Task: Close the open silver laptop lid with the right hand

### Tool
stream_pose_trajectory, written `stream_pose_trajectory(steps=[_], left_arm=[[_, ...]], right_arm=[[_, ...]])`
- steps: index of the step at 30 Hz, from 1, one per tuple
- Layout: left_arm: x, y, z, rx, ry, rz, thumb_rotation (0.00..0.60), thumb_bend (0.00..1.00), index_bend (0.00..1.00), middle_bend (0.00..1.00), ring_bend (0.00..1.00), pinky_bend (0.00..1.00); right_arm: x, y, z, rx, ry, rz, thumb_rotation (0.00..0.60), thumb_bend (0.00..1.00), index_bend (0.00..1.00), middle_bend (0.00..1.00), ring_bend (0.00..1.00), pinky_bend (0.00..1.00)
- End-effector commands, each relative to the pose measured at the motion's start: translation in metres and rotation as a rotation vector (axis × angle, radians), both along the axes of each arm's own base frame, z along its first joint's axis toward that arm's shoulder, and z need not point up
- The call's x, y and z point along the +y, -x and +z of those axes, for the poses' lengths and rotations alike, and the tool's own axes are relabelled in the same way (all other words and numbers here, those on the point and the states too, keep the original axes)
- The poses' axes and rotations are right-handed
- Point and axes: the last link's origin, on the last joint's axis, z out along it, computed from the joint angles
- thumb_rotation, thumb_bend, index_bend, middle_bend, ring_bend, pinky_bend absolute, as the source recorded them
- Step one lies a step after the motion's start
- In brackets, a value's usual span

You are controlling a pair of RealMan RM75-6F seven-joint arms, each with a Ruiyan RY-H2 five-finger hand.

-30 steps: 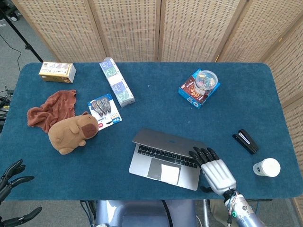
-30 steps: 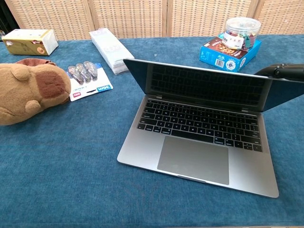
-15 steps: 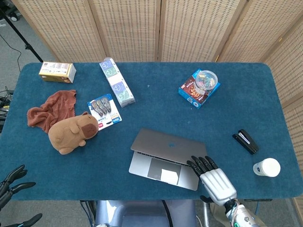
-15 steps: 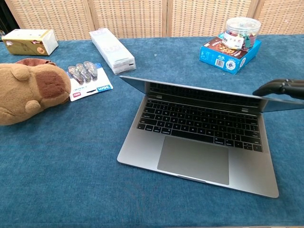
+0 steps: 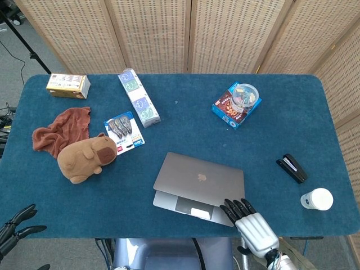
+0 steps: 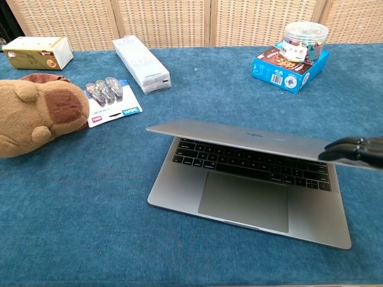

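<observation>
- Head view: the laptop lid (image 5: 199, 179) has been brought down from near upright a second ago to a shallow angle over the base; only a strip of trackpad and palm rest is left exposed at the near edge.
- The right hand (image 5: 249, 224) has been drawn back toward the near table (image 5: 281, 129) edge, fingers extended flat, tips on the lid's near right corner. Nothing is gripped; the lid is pressed.
- The left hand (image 5: 14, 229) is seen at the lower left, fingers spread, idle.
- Chest view: the lid (image 6: 239, 139) is seen almost level, with the keyboard still visible in the gap beneath. Right fingertips (image 6: 347, 150) are laid on its right edge.
- Judgement: closing is mostly done; a short final press is needed.
</observation>
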Motion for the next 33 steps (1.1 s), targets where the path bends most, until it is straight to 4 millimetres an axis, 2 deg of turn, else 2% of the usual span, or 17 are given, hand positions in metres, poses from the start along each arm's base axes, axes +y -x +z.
stream_pose_trajectory(steps=[1, 33], left_arm=[[-0.002, 0.001, 0.001, 0.021, 0.033, -0.001, 0.6, 0.12, 0.27, 0.09, 0.15, 0.2], [-0.005, 0.004, 0.007, 0.082, 0.11, 0.007, 0.6, 0.12, 0.27, 0.09, 0.15, 0.2]], right_arm=[[0.006, -0.001, -0.007, 0.002, -0.025, -0.001, 0.6, 0.19, 0.05, 0.0, 0.0, 0.0], [0.014, 0.003, -0.038, 0.053, -0.148, -0.093, 0.6, 0.19, 0.05, 0.0, 0.0, 0.0]])
